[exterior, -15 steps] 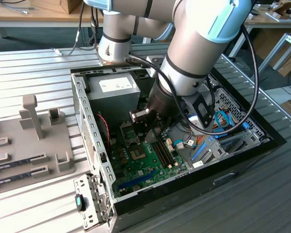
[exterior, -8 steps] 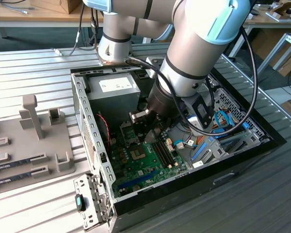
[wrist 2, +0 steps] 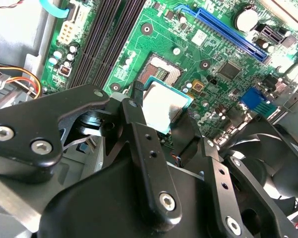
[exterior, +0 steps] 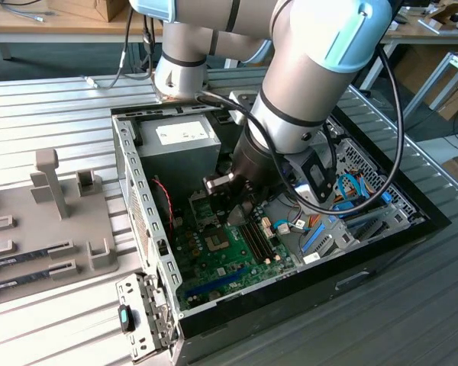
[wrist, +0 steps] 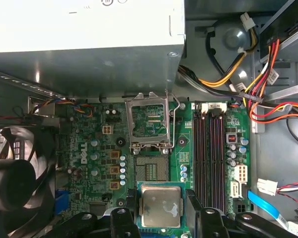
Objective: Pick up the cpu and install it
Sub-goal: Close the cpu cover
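The cpu (wrist: 160, 206), a thin square chip with a pale silvery top smeared with paste, sits between my gripper's (wrist: 160, 210) two black fingers (wrist: 130, 215), which are shut on its edges. It hangs just above the green motherboard, beside the bare socket (wrist: 151, 171). The socket's metal frame lid (wrist: 149, 121) stands flipped open on the far side. In the second wrist view the cpu (wrist 2: 164, 106) hovers a little off the socket (wrist 2: 161, 74). In the exterior view the arm's wrist (exterior: 256, 171) reaches down into the open computer case above the socket (exterior: 217, 242).
A grey power supply (exterior: 179, 137) fills the case's far end. A black fan (wrist: 15, 173) sits beside the board, and dark memory slots (wrist: 208, 148) and coloured cables (wrist: 268, 64) lie on the other side. A grey fixture with memory sticks (exterior: 46, 229) lies at the exterior view's left.
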You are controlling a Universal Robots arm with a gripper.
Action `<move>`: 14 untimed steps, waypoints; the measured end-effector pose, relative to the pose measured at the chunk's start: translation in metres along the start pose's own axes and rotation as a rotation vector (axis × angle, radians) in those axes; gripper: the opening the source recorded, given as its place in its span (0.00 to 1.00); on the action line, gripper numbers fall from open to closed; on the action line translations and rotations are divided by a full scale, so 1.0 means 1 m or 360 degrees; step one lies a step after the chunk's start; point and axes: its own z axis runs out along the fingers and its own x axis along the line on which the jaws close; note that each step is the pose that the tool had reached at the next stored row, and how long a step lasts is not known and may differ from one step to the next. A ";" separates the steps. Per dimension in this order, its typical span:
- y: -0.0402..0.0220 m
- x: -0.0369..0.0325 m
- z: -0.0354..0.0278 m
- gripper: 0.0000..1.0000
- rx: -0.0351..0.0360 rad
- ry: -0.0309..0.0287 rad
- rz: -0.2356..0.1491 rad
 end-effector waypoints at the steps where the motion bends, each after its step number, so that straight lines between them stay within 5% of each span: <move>1: 0.0000 0.0000 0.0004 0.47 0.0000 0.00000 0.0000; 14: -0.0002 -0.0003 0.0049 0.47 0.0000 0.00000 0.0000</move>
